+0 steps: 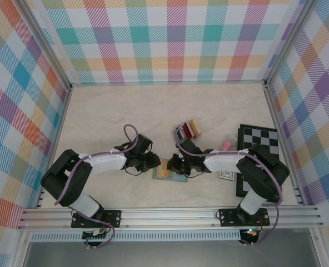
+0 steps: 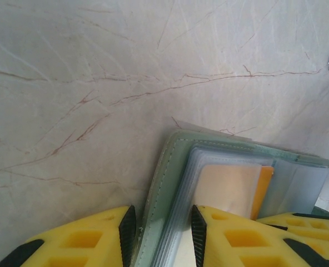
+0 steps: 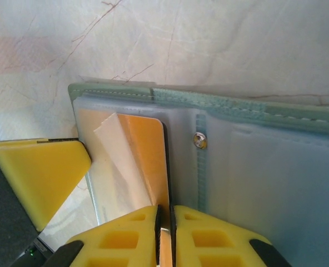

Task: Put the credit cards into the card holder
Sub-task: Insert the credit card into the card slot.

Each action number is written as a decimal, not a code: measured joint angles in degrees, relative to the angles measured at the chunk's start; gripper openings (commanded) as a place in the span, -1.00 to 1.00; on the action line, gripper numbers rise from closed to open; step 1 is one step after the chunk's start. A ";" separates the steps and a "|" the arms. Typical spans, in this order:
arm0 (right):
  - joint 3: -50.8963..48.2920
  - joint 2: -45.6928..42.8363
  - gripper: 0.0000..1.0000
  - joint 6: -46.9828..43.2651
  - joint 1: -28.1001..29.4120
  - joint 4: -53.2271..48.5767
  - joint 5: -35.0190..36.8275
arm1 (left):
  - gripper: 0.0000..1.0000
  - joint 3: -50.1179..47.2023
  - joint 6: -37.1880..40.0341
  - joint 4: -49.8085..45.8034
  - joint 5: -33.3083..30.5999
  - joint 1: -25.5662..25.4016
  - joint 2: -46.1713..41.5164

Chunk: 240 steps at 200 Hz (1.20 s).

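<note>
One card holder (image 3: 253, 105), one card (image 3: 145, 144) inside — one chessboard (image 1: 262, 136)

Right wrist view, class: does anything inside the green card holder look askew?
Yes. In the left pocket of the card holder, the pocket's clear plastic edge lies tilted across the orange card, its corner pointing up rather than squared with the pocket.

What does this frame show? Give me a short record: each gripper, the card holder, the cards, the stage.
left gripper: part open around one edge of the card holder
right gripper: shut on the near edge of the tan-orange card
card holder: lying open on the table, clear sleeves showing
tan-orange card: partly inside a clear sleeve
clear sleeve: overlapping the tan-orange card
card rack: farther back, red and other cards standing in it
stage: insertion under way, rack cards not yet loaded
</note>
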 measured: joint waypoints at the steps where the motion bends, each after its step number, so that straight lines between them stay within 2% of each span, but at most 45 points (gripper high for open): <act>1: 0.02 0.02 -0.70 0.09 0.00 0.00 0.00 | -0.30 -0.02 -0.07 0.02 0.00 0.00 0.00; 70: 0.92 0.59 -0.61 3.32 0.39 0.13 -1.18 | -0.30 -1.64 -3.04 2.54 -0.11 0.00 -0.92; 114: 2.69 -0.28 -0.41 0.83 -0.04 -2.54 -2.95 | -0.29 -3.34 -5.84 5.03 -0.02 0.04 -1.77; 139: 5.11 -2.43 -0.24 -2.40 -0.59 -8.48 -1.44 | -0.20 -3.41 -6.64 5.05 -0.28 0.04 -2.19; 161: 10.19 -5.66 -0.08 -7.23 -1.49 -19.06 3.15 | -0.17 -3.41 -6.60 4.24 -0.68 -0.02 -3.10; 174: 14.71 -7.08 -0.15 -11.30 -2.25 -25.14 6.82 | -0.15 -3.28 -6.19 3.43 -1.42 -0.02 -3.80; 218: 26.16 -8.90 -0.05 -23.02 -5.60 -38.01 14.47 | -0.04 1.27 -3.15 -1.90 -3.69 -0.02 -4.09; 240: 31.01 -7.45 -0.09 -28.28 -8.76 -43.32 17.46 | -0.03 4.96 -1.07 -4.42 -4.44 0.02 -3.87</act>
